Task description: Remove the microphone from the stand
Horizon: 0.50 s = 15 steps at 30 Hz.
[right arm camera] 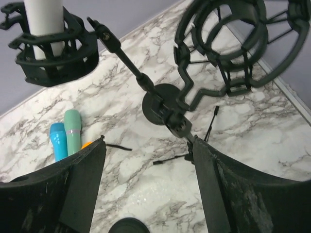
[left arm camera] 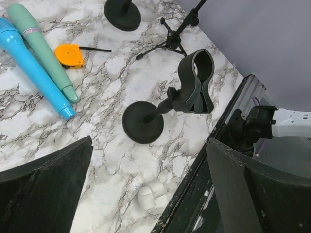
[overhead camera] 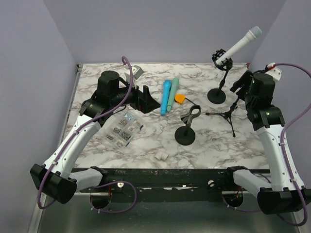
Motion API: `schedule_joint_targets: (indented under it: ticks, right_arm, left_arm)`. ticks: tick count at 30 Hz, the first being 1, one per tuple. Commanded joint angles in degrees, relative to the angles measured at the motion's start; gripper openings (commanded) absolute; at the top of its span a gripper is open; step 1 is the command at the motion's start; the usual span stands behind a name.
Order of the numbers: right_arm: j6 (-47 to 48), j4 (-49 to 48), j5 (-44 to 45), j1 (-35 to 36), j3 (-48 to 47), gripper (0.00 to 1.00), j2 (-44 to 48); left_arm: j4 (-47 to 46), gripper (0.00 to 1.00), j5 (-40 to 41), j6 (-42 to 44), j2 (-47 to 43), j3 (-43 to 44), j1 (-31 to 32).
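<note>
Two grippers, both spread wide, nothing held. The left gripper (left arm camera: 149, 145) hangs over the counter (left arm camera: 112, 92), which has a white-grey marble pattern. Its black fingers (left arm camera: 43, 184) are cut off at the frame bottom. Under it is a black clip stand (left arm camera: 187, 94) with a flat round base and an empty, tilted plastic clip. Small white cylinders (left arm camera: 149, 194) lie near the counter's front edge. A blue microphone (left arm camera: 34, 68) and a teal microphone (left arm camera: 41, 48) lie side by side, the blue one's top cropped in the left wrist view. An orange tape measure (left arm camera: 69, 54) is just beside the teal one.

At the far right is the right gripper (right arm camera: 148, 143), matte black and scuffed, its finger bases out of frame. The white microphone (right arm camera: 44, 19) sits in a black shock mount (right arm camera: 53, 56) on the far round-base stand (overhead camera: 216, 95). The wrist view shows only a smooth barrel. The top view shows a grey mesh head angled up and to the right. An empty cage mount (right arm camera: 233, 43), wire-ring shaped, sits on a tripod stand (overhead camera: 228, 114) and is partly cropped.

A clear parts box (overhead camera: 124, 130) is by the left arm, contents too small to tell. A grey object (overhead camera: 136, 72) behind that arm is half hidden and unclear.
</note>
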<state>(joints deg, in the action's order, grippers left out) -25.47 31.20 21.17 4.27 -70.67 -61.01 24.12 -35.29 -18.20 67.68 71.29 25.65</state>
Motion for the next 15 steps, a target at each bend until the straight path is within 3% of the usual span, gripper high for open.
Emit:
schedule_joint_targets:
  ticks: [1, 7, 15]
  right_arm:
    - [-3.3, 4.0, 1.8, -0.1, 7.0, 0.72, 5.3]
    - [-12.4, -2.6, -6.1, -1.6, 21.3, 0.66, 11.5]
    - [-14.6, -14.0, -23.4, -17.2, 31.3, 0.44, 5.9]
  left_arm:
    - [0.5, 0.99, 0.8, 0.9, -0.2, 0.3, 0.5]
    - [0.6, 0.99, 0.5, 0.8, -0.1, 0.4, 0.5]
    - [0.9, 0.99, 1.2, 1.3, 0.1, 0.5, 1.1]
